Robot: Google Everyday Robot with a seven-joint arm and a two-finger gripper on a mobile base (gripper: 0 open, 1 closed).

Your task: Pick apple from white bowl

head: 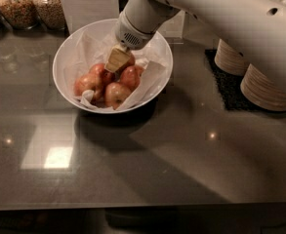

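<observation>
One apple [103,75] lies just below the gripper [114,65] in white bowl [60,67]

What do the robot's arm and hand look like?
The arm is a fat, smooth, creamy-white tube with a few small dark holes. Its round wrist end has a grey dotted grille. The hand, just over the apples in the bowl, is open, with a small tan wedge of food at it. No cables show.

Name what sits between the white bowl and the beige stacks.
Camera view: bare countertop and black mat edge; the gripper is inside the white bowl.
</observation>
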